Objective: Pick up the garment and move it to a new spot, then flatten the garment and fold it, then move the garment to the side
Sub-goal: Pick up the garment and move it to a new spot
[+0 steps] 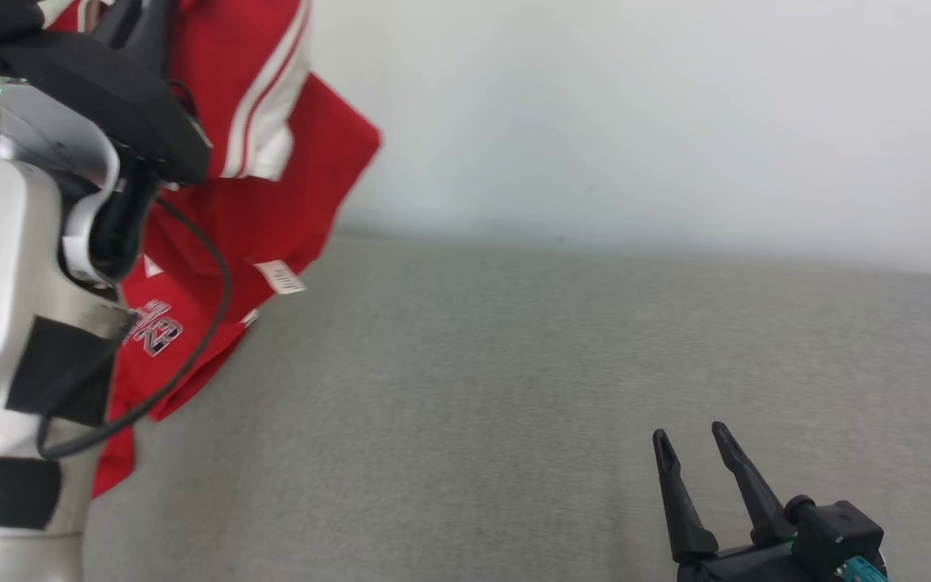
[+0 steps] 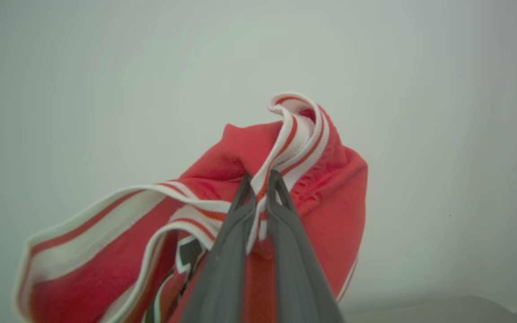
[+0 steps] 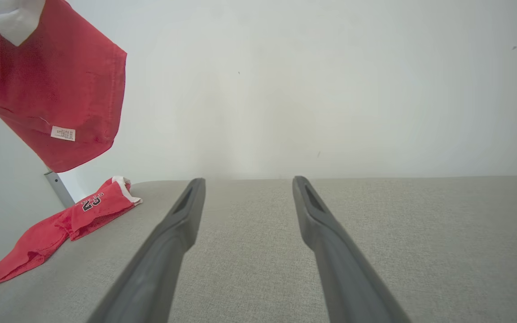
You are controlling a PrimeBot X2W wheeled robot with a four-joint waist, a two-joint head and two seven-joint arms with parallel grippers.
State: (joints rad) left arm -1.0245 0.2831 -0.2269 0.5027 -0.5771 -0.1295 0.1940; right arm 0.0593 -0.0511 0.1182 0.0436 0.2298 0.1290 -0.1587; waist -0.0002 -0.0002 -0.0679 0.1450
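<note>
The garment [image 1: 271, 202] is a red jersey with white and red striped trim. It hangs in the air at the upper left of the head view, beside my raised pale left forearm [image 1: 21, 259]. In the left wrist view my left gripper [image 2: 260, 177] is shut on the garment's [image 2: 330, 202] striped trim. A red part with a printed number [image 3: 92, 202] lies on the table at the left of the right wrist view, below the hanging cloth [image 3: 52, 89]; I cannot tell whether the two join. My right gripper [image 1: 688, 432] stands open and holds nothing, well above the table [image 3: 248, 181].
A grey fabric-covered table [image 1: 514, 364] spreads across the middle and right, with a plain white wall [image 1: 635, 105] behind it. A metal bracket [image 3: 59, 188] shows at the table's far left corner.
</note>
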